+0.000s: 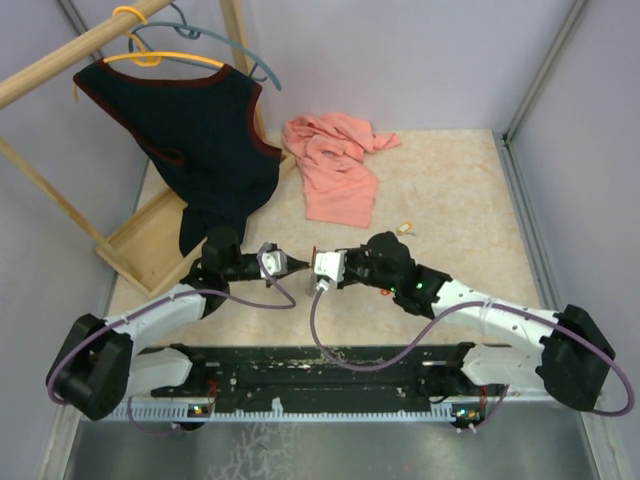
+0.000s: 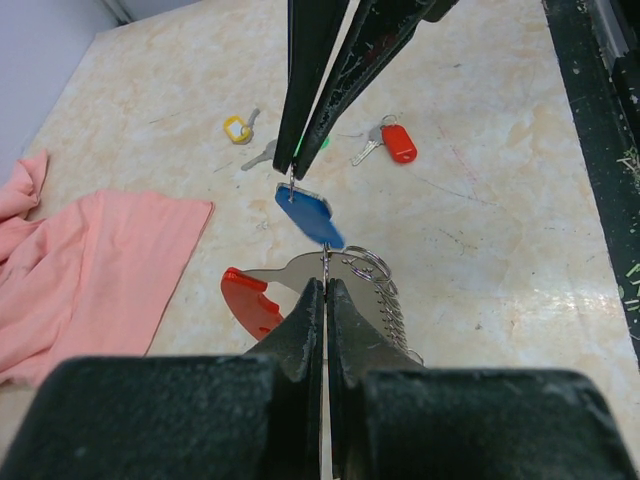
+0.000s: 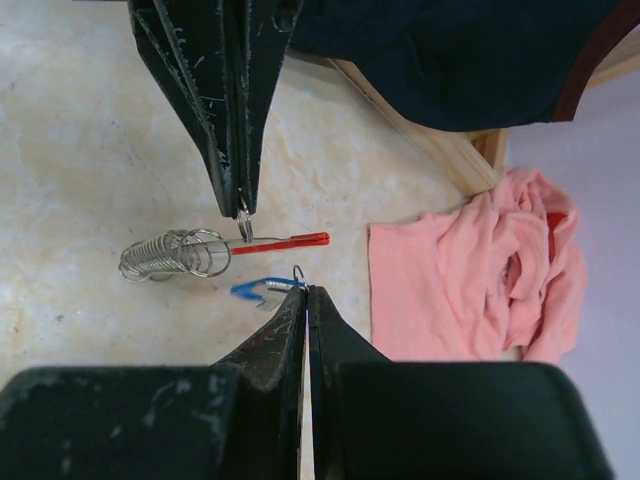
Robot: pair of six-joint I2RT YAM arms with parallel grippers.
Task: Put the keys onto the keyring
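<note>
My left gripper (image 2: 326, 283) is shut on the keyring (image 2: 255, 300), pinching a small ring at the top of its grey metal side; the red curved side points left and a wire coil (image 2: 388, 295) hangs off to the right. Just above it, my right gripper (image 2: 293, 178) is shut on the little ring of the blue key (image 2: 312, 216), whose lower tip nearly touches the keyring. The right wrist view shows the keyring (image 3: 290, 239) edge-on under the left gripper (image 3: 243, 208) and the blue key (image 3: 252, 290) at my right gripper (image 3: 306, 290). Yellow (image 2: 237, 128), red (image 2: 398, 142) and green (image 2: 320, 144) keys lie on the table.
A pink cloth (image 1: 335, 165) lies at the back middle of the table. A black vest (image 1: 205, 130) hangs from a wooden rack (image 1: 140, 245) at the back left. Both grippers meet above the table's middle (image 1: 298, 265). The loose yellow key (image 1: 405, 229) lies right of them.
</note>
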